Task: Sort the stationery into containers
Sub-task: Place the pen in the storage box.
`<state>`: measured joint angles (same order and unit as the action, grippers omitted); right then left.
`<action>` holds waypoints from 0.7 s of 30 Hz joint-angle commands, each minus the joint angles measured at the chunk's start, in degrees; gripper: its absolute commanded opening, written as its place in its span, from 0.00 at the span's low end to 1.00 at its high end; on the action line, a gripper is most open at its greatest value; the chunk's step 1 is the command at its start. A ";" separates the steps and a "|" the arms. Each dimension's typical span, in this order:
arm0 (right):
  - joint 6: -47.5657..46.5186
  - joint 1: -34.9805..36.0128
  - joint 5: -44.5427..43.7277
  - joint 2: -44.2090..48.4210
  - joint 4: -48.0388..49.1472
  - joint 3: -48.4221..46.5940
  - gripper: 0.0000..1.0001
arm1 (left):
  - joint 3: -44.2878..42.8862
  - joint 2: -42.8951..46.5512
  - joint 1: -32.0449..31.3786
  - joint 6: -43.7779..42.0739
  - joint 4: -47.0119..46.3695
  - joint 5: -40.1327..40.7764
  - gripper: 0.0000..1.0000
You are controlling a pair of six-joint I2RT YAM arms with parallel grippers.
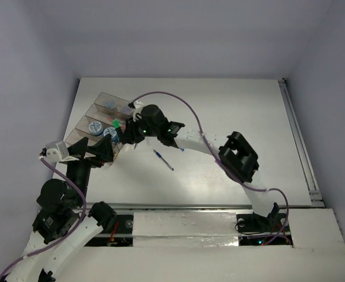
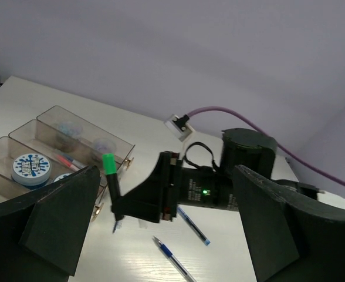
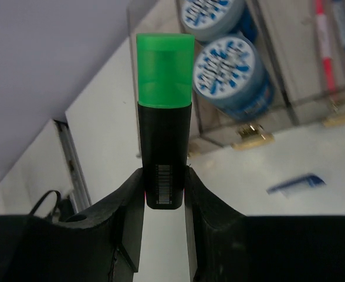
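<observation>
My right gripper (image 3: 163, 188) is shut on a black marker (image 3: 163, 147) with a green cap (image 3: 164, 70). It holds the marker upright just above the table beside the near end of the smoky clear containers (image 1: 96, 114). The marker also shows in the top view (image 1: 117, 124) and the left wrist view (image 2: 109, 176). Blue-and-white rolls (image 3: 231, 70) lie in one compartment, and pink and blue pens (image 3: 325, 41) in the neighbouring one. Two blue pens (image 2: 175, 261) (image 2: 193, 223) lie on the table. My left gripper (image 1: 93, 151) is open and empty, near the containers' front corner.
A small blue piece (image 3: 296, 183) lies on the table under the marker, by the containers' brass latches (image 3: 249, 138). The right arm (image 1: 202, 144) stretches across the table's middle with its purple cable (image 1: 172, 97) looping above. A rail (image 1: 298, 141) runs along the table's right edge.
</observation>
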<state>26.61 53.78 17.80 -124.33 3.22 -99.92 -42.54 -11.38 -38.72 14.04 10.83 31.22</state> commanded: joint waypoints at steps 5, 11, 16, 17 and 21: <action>-2.09 2.82 3.91 -14.08 2.50 -25.36 0.14 | 0.80 -0.75 0.22 0.02 -2.04 -0.63 0.94; -5.87 4.66 3.20 -23.05 -5.41 -36.66 0.15 | 0.88 -0.66 0.22 -0.24 -2.22 -1.60 0.94; -6.57 4.67 4.08 -24.29 -6.12 -36.93 0.15 | 0.88 -0.49 0.22 -0.24 -2.39 -1.87 0.94; -6.66 4.67 4.17 -24.55 -6.12 -36.84 0.15 | 0.97 -0.49 0.22 -0.24 -2.39 -1.95 0.94; -7.80 5.20 3.47 -25.78 -7.70 -37.71 0.17 | 0.88 -0.75 0.22 -0.25 -2.39 -2.13 0.93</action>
<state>20.82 58.37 20.62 -149.40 -4.25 -134.17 -41.95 -11.49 -38.52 14.02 10.96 30.00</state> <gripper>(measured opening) 0.337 0.935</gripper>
